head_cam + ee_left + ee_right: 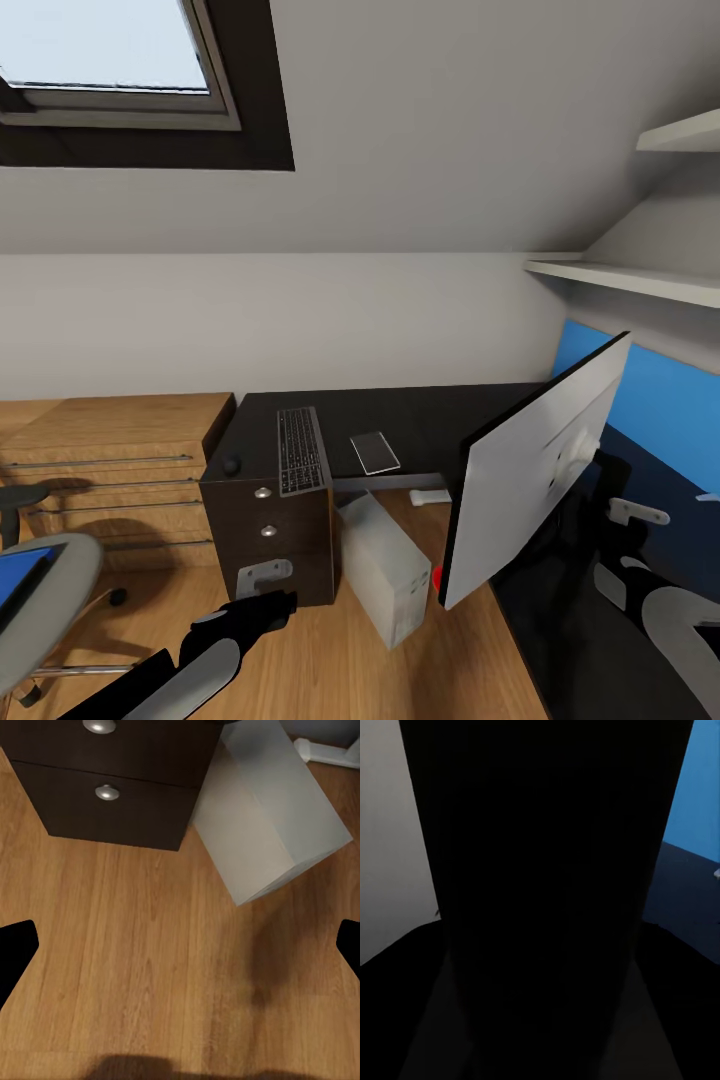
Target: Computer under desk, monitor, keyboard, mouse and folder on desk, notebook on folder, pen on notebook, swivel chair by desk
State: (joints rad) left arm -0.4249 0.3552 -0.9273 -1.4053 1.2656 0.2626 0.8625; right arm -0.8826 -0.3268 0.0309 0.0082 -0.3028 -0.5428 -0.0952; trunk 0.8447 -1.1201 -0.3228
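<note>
Right pincer buried behind monitor, grip state I cannot tell; left pincer open, empty. I carry monitor up in the air, clear of keyboard.

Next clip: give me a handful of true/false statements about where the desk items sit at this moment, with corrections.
1. The flat black keyboard lies on the long black desk. True.
2. The light-grey tower computer stands on top of the desk. False: it stands on the wood floor beside the black drawers.
3. The large widescreen monitor shows its silver-grey back to the head camera. True.
4. The bright blue folder lies on the desk beside the keyboard. False: it lies on the grey swivel chair.
5. The left gripper holds the keyboard. False: its fingers are spread over bare floor.
</note>
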